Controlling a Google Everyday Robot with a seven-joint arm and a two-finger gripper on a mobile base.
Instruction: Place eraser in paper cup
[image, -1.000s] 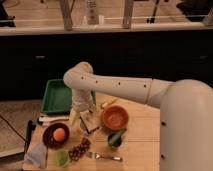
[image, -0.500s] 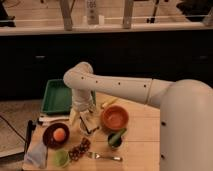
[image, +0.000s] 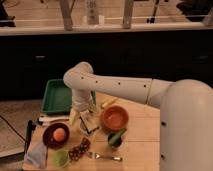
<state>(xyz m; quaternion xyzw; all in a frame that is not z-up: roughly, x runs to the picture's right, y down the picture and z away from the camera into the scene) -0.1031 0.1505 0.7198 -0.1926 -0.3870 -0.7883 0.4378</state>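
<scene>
My gripper hangs down from the white arm over the table's middle, just left of the orange bowl. Right below and in front of it is the eraser, a small dark block with a pale part. It lies tilted at the small white paper cup, whose rim shows only partly beneath it. I cannot tell whether the eraser rests in the cup or is held by the gripper.
A green tray lies at the back left. A yellowish elongated piece lies behind the orange bowl. A dark cup with a green item, a fork, grapes, a small green cup, a dark bowl holding an orange and a cloth fill the front.
</scene>
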